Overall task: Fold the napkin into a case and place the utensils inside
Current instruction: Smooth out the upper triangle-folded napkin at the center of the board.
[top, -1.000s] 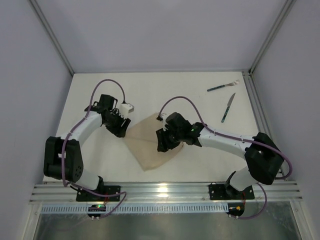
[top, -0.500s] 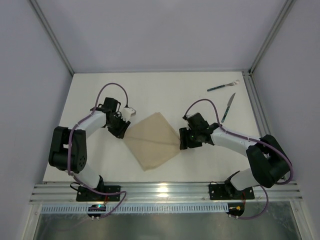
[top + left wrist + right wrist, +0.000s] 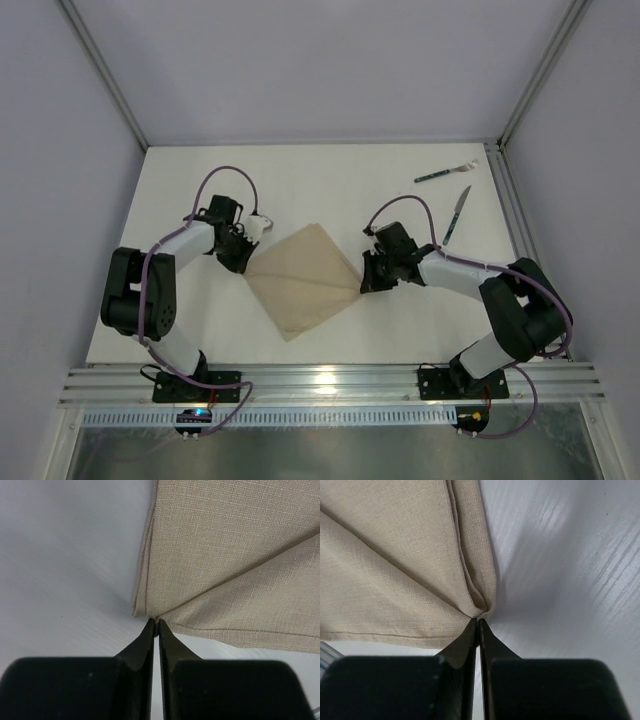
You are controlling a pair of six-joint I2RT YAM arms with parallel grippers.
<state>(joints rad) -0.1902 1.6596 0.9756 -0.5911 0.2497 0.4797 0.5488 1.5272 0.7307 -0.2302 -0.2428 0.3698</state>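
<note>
Pinching napkin [image 3: 302, 282] corners: left gripper [image 3: 155, 625] jaws closed on left corner, right gripper [image 3: 478, 625] likewise on right. Napkin lies flat.

A white worktop [image 3: 300, 175] fills the middle of the overhead view, matt, with faint streaks that show in both wrist views. Plain grey walls close it in: a back wall [image 3: 320, 60] along the far edge, a left wall [image 3: 50, 200] and a right wall [image 3: 600, 220] along the sides. A slanting aluminium post rises at the far left corner [image 3: 100, 75] and another at the far right corner [image 3: 545, 70]. A metal rail [image 3: 512, 240] runs down the right edge. A ribbed aluminium rail [image 3: 330, 383] spans the near edge and catches a bright glare at its middle. Just beyond it lies a white slotted duct [image 3: 340, 415], then a dull metal sheet [image 3: 330, 455].
</note>
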